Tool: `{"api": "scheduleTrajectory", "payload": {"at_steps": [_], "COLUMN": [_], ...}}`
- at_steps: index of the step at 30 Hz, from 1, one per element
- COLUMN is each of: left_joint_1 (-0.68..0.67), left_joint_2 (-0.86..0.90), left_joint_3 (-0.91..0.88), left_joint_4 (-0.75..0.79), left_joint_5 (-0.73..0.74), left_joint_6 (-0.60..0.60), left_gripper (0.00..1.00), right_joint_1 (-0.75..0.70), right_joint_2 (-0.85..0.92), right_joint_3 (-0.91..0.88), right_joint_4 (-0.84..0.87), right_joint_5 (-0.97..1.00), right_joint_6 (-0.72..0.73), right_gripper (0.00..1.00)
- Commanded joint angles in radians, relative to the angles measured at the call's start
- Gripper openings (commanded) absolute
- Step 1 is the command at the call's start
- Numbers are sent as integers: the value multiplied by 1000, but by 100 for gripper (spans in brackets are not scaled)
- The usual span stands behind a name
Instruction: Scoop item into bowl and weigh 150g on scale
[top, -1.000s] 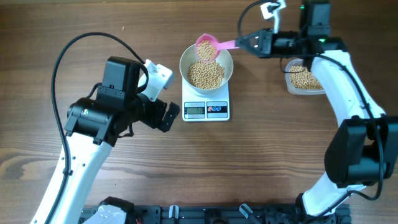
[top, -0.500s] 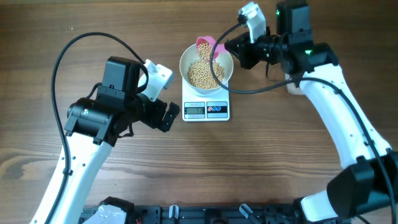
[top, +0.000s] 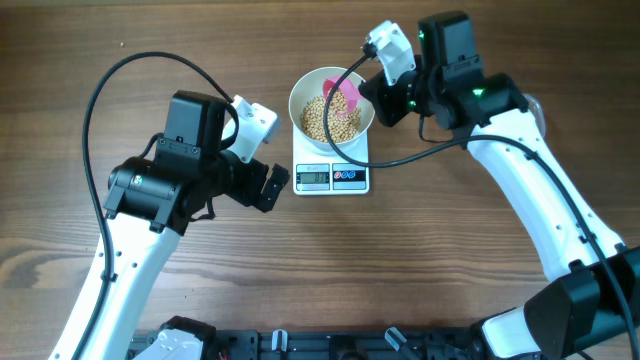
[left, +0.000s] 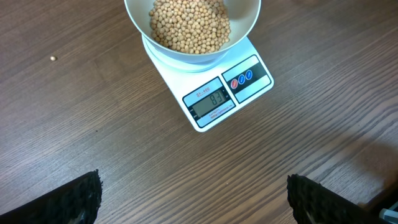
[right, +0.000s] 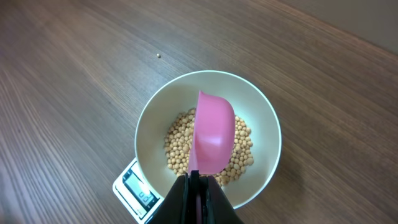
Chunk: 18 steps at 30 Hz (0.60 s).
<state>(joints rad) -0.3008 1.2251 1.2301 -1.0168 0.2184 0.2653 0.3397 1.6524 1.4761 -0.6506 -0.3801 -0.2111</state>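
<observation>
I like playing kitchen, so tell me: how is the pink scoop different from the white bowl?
The scoop is pink; the bowl is white. The scoop is smaller and fits within the bowl's rim. The bowl sits upright on the scale with beans in it; the scoop is tipped over above them, back upward, its handle pinched by the right gripper. Both are round and cup-shaped.

A pink plastic scoop (right: 214, 134) and the right gripper (right: 197, 183) block the mouth of the round white bowl (right: 155, 109). Beside it, the brown wooden table (top: 430, 250) lies open.
</observation>
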Motion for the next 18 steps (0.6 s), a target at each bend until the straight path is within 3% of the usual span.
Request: {"api": "scheduleTrajectory", "payload": {"at_steps": [1,7,12,18], "left_joint_1": [5,5,5,5], "left_joint_2": [-2,-2,-2,-2], "left_joint_3": [11,11,11,11], "left_joint_4": [3,3,3,3], "left_joint_5": [6,6,6,6], "left_joint_6": [16,16,16,16], "left_gripper": [100,100,100,100], "right_joint_1": [36,87,184,223], "right_joint_2": [-27,-27,-27,-27], "right_joint_3": [15,31,31,31], "right_joint_4": [1,-3,-5,8], "right_joint_5": [90,233,492,545], "right_joint_6": [-23,-34,-146,-178], "right_gripper": [4,4,4,4]}}
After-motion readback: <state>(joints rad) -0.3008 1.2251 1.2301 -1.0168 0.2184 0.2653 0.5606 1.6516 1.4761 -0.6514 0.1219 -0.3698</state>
